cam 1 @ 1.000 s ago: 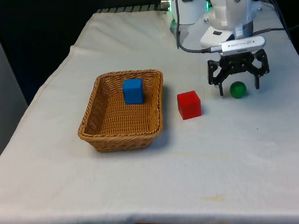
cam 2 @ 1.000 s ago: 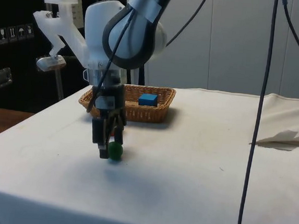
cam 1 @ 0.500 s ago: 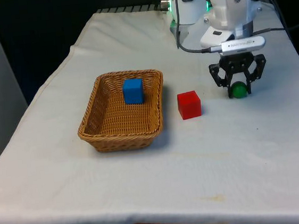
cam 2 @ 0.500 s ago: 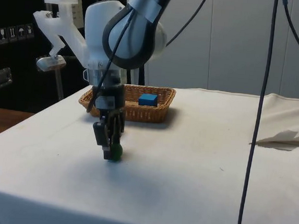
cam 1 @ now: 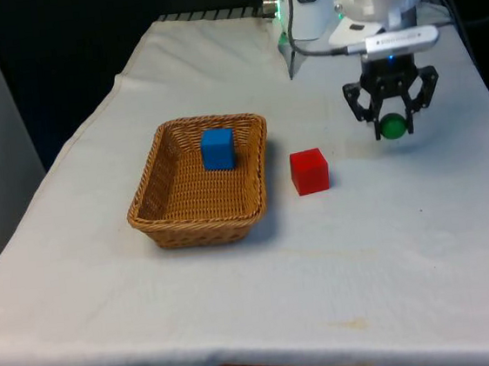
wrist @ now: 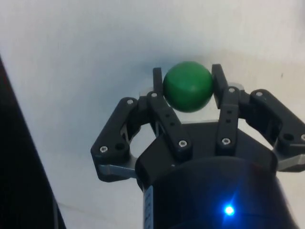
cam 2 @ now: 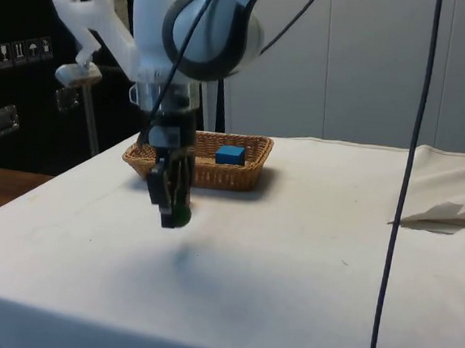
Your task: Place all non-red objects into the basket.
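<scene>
The jaws (cam 1: 393, 125) (cam 2: 174, 215) (wrist: 188, 87) grip the green ball (cam 1: 392, 125) (cam 2: 181, 216) (wrist: 188, 87) clear above the worktop (cam 1: 390, 238), at the red cube's (cam 1: 310, 171) 2 o'clock in the front view, while the basket (cam 1: 166, 216) (cam 2: 254, 160) at the cube's 9 o'clock holds the blue cube (cam 1: 217, 148) (cam 2: 230, 154).

White arm bent over from the far end, wrist turned straight down. Black gripper (cam 1: 393, 124) hanging clear above the surface, jaws pointing downward and drawn in close on a green ball (cam 1: 392, 125), one finger pressed to each side of it. Seen in the side view as a narrow dark gripper (cam 2: 177, 215) below the arm's large white joint, lifted off the surface. Fingertips (wrist: 157, 78) in the wrist view flat against the ball's flanks, linkage arms folded inward.
</scene>
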{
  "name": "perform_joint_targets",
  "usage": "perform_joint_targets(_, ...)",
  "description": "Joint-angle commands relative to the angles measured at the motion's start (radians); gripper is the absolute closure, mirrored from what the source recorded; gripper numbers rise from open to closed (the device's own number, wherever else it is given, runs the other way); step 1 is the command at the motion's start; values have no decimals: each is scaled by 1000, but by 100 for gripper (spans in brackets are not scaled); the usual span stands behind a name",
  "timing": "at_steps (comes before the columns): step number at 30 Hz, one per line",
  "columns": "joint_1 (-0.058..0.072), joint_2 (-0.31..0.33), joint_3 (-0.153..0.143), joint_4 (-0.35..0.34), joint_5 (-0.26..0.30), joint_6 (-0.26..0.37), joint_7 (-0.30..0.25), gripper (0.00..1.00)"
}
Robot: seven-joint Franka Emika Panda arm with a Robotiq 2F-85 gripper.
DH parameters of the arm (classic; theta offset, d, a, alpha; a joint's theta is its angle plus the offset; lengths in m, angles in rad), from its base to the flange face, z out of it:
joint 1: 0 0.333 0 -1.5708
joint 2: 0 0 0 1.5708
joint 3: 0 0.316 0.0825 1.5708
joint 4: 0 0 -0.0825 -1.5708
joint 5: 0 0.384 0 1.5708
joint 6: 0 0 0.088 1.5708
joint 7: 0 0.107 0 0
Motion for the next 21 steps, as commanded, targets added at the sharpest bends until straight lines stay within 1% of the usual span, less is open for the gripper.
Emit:
perform_joint_targets(1, 0, -13, 1, -7, 2, -5, 2, 100)
perform_joint_targets(2, 0, -11, 0, -6, 0, -4, 0, 100)
perform_joint_targets(4, 0, -38, 1, -17, 2, -15, 2, 100)
perform_joint_targets(10, -1, -88, 1, -28, 2, -42, 0, 100)
perform_joint_targets(11, 0, -73, 0, -21, 0, -35, 0, 100)
perform_joint_targets(12, -1, -94, 1, -28, 3, -46, 0, 100)
perform_joint_targets(16, -4, -125, -1, -31, 3, -67, -3, 100)
perform_joint_targets(19, -5, -143, -2, -32, 4, -80, -4, 100)
perform_joint_targets(20, -3, -135, -4, -29, 0, -73, -1, 100)
perform_joint_targets(21, -5, -149, -3, -31, 5, -85, -5, 100)
